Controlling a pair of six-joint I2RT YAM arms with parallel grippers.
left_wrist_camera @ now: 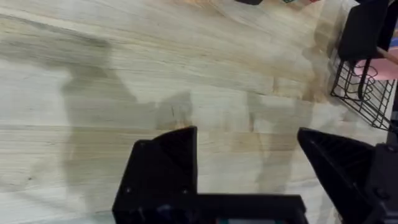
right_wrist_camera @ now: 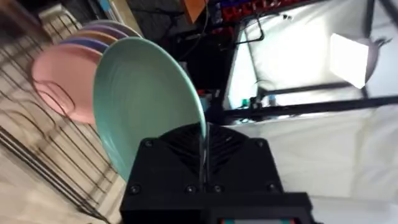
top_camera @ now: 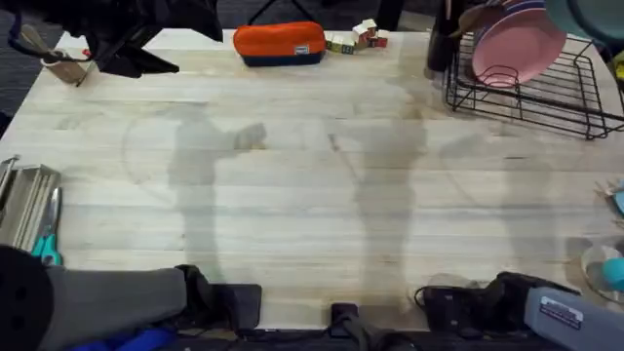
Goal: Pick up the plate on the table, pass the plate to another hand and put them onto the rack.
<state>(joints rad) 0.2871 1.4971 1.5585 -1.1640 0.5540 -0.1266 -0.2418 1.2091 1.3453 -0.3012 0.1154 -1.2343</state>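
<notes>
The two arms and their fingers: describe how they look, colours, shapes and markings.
Left arm: a grey sleeve-like link on a black base. Right arm: a grey link bearing a white printed label, black joints and cable at its base. Left gripper: matte black, wedge-shaped fingers on a black crossbar. Right gripper: black ribbed fingers, screw heads on the body.

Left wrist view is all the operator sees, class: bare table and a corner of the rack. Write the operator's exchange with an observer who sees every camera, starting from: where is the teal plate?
Observer: The right gripper is shut on the rim of the teal plate, holding it on edge.
Operator: Is it in the rack yet?
Observer: It appears not. The right wrist view shows it held above the wires of the rack.
Operator: What is in the rack already?
Observer: Pink plates stand upright in it, close beside the held plate.
</notes>
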